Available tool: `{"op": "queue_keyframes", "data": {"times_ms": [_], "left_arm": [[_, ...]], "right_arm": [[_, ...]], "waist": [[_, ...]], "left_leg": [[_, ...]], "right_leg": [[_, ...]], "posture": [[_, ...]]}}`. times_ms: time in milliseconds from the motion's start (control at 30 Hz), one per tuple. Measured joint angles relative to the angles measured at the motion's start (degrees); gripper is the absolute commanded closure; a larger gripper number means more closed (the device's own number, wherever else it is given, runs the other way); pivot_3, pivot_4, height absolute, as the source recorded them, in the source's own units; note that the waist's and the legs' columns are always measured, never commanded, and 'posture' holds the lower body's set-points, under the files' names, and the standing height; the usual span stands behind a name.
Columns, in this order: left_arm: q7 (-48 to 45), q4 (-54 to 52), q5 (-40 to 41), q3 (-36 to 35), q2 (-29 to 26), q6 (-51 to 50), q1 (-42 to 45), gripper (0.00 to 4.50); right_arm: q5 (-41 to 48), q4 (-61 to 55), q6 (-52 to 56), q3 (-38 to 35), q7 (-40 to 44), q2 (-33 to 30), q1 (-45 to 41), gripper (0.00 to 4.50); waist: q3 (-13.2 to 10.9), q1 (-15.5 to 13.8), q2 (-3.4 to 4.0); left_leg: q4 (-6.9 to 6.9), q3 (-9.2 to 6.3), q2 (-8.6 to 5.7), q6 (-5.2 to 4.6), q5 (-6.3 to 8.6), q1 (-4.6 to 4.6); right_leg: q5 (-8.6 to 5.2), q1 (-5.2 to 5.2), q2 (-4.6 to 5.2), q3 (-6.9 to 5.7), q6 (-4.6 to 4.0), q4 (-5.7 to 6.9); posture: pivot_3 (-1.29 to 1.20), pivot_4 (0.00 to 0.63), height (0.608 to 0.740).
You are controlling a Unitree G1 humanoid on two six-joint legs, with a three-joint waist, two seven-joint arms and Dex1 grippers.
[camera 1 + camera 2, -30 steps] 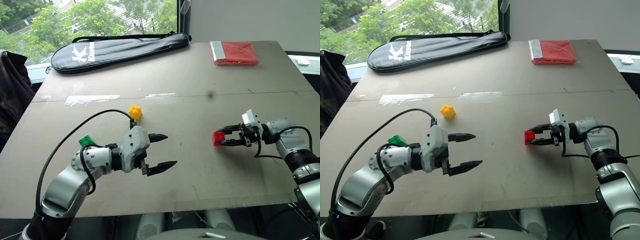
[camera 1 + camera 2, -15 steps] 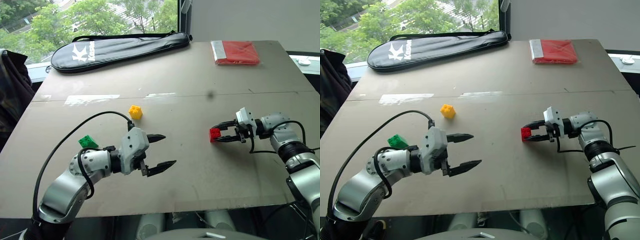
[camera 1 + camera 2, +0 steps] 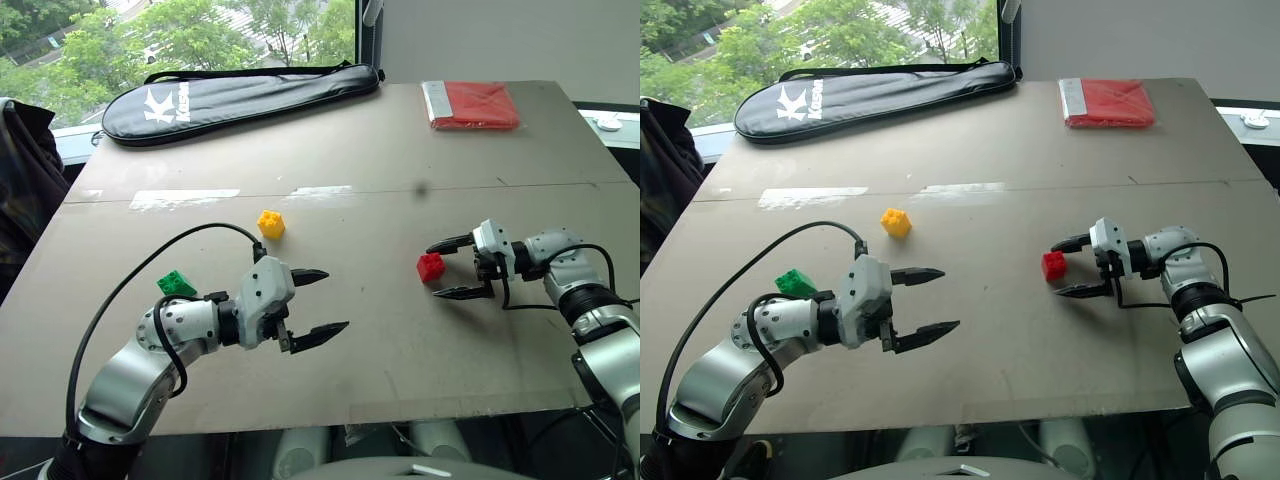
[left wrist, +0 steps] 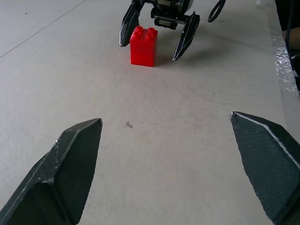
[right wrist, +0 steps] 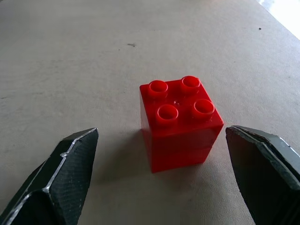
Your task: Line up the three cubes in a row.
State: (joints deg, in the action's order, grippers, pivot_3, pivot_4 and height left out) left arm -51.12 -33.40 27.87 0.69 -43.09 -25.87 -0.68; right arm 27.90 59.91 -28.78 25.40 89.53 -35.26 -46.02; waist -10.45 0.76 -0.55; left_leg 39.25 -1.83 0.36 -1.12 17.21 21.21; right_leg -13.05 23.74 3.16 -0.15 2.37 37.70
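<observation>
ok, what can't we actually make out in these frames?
- green cube: in both eye views the left arm's cable and wrist crowd its lower side, so its studs and how it sits can't be made out.
- yellow cube: too small in the eye views to tell which way its faces point.
- white object past the table's right edge: too small, can't be identified.
- dark fabric at the left: cut off, unclear what it is.

A large white "K" with smaller, unreadable white lettering beside it stands on the black racket bag [image 3: 240,93].
</observation>
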Motion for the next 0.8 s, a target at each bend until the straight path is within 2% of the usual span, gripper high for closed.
{"op": "queue_keyframes", "data": {"times_ms": [800], "left_arm": [[-0.5,1.5,-2.4,1.6,0.7,2.6,-0.1,0.00]], "right_arm": [[3.7,-5.3,8.4,5.3,0.2,-3.4,1.3,0.04]], "waist": [[0.0,0.0,0.03]], "left_leg": [[0.00,-0.01,0.00,0.00,0.00,0.00]], "right_leg": [[0.00,0.00,0.02,-0.01,0.01,0.00]], "posture": [[0.00,0.150,0.700]]}}
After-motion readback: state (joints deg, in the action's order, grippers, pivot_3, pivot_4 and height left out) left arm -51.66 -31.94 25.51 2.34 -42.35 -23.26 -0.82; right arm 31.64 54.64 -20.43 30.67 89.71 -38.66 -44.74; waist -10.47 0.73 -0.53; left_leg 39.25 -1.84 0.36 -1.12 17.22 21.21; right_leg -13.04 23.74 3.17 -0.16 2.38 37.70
